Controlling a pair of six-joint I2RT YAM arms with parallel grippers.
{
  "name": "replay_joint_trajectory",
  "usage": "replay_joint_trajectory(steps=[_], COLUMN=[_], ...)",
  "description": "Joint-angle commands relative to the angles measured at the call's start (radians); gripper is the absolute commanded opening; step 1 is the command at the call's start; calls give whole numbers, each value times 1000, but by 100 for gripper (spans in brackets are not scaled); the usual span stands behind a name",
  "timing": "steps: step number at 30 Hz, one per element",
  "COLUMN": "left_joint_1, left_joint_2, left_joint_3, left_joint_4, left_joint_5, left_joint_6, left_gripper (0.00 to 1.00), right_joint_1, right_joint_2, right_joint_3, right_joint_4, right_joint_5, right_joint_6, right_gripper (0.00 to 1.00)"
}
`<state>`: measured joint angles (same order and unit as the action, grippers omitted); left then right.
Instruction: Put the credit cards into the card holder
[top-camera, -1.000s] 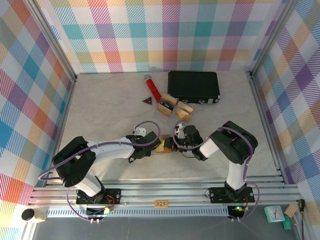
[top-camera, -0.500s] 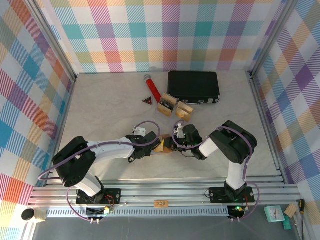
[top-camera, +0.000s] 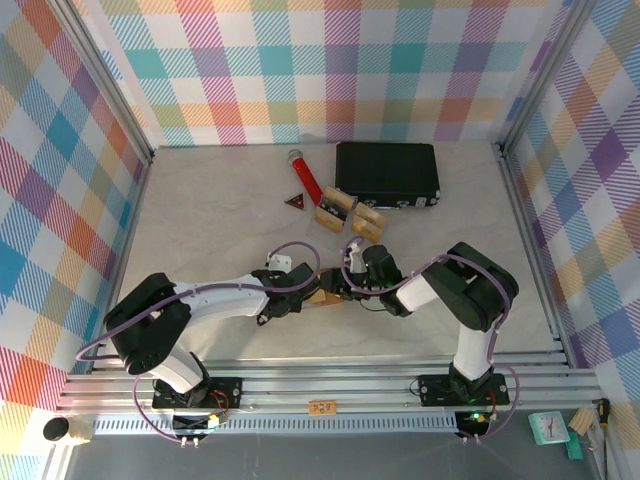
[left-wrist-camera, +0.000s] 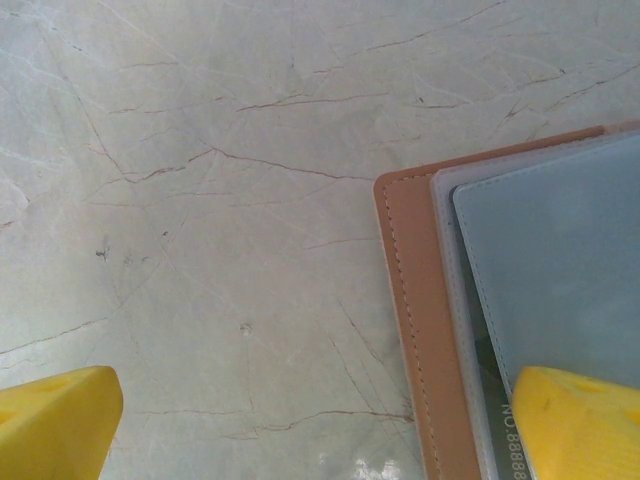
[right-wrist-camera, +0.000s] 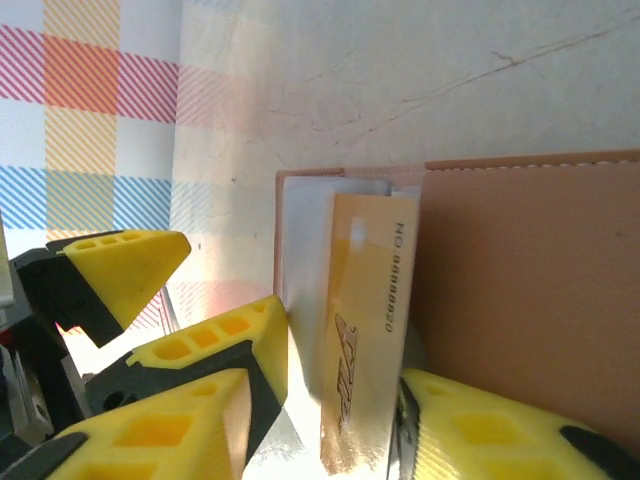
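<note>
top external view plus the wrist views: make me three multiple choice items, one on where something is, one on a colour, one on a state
1. Where does the black case lie on the table?
A. at the far side, right of the red triangle
B. at the near edge, between the arm bases
C. under the left arm

2. What colour is the face of the credit card at the card holder?
A. green
B. gold
C. purple

3. How does the left pincer stand?
A. shut on a card
B. shut on a marker
C. wide open

Answers:
1 A: the top view shows it near the back wall, right of the triangle.
2 B: the right wrist view shows a gold face with printed digits.
3 C: in the left wrist view its yellow fingers stand far apart with nothing between them.
</note>
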<state>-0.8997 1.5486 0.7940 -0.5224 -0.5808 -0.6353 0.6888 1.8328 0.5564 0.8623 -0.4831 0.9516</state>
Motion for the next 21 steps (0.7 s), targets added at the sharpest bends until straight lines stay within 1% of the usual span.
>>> replay_joint_trajectory(steps=[1, 4, 6, 13, 15, 21], left_joint_1=[19, 46, 64, 115, 121, 122], left_joint_2=[-45, -80, -105, -174, -174, -142], left_joint_3=[-11, -16, -21, -57, -68, -83], left_joint_4=[-21, -21, -22, -26, -25, -21], left_joint_5=[17, 31, 38, 61, 68, 83], left_joint_6=[9, 16, 22, 36, 36, 34], left_gripper=[100, 100, 100, 100, 100, 100], right_joint_1=[6, 6, 8, 16, 18, 18], right_joint_2=[-21, -65, -94, -185, -211, -284], right_joint_3=[9, 24, 37, 110, 131, 198], right_joint_4=[-170, -256, -312, -507, -569, -765], right_joint_5=[49, 72, 91, 146, 173, 284], right_joint_6=[-50, -78, -94, -170, -196, -278], right_gripper=[51, 59, 62, 68, 69, 75])
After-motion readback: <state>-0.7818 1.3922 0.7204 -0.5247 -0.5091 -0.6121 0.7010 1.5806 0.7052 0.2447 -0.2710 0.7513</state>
